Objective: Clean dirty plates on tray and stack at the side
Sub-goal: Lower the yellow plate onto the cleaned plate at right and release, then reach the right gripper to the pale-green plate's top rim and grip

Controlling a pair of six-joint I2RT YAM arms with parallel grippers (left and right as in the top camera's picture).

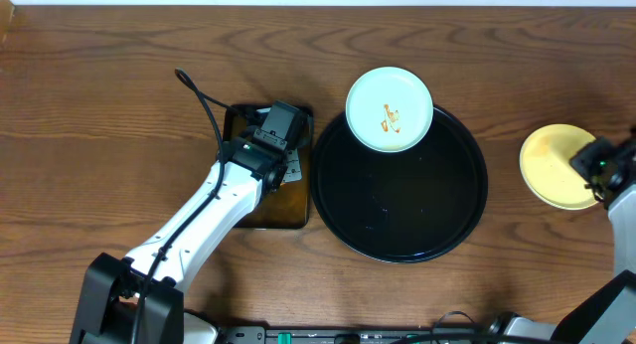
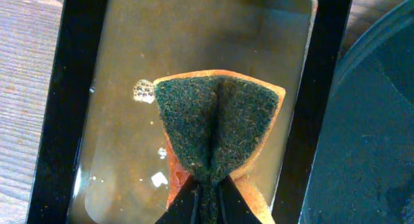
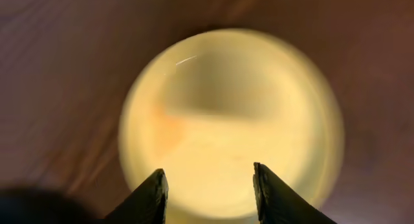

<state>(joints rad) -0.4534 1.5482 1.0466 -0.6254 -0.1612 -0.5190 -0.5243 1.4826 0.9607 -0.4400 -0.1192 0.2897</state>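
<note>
The left gripper [image 2: 208, 187] pinched a green-topped orange sponge [image 2: 217, 120] over the rectangular black pan [image 2: 70, 120]. The right gripper [image 3: 209, 185] hung with its fingers spread above the cream-yellow round plate [image 3: 226, 114] on the wood tabletop [image 1: 99, 105]. A smeared mint-white plate [image 1: 389, 107] overlapped the far rim of the round black tray [image 1: 397, 210].

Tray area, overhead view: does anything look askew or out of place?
Yes. The mint plate, smeared with orange sauce, overhangs the far rim of the tray rather than lying flat inside it. The cream-yellow plate rests on the table, apart from the tray. Nothing looks spilled or broken.
</note>
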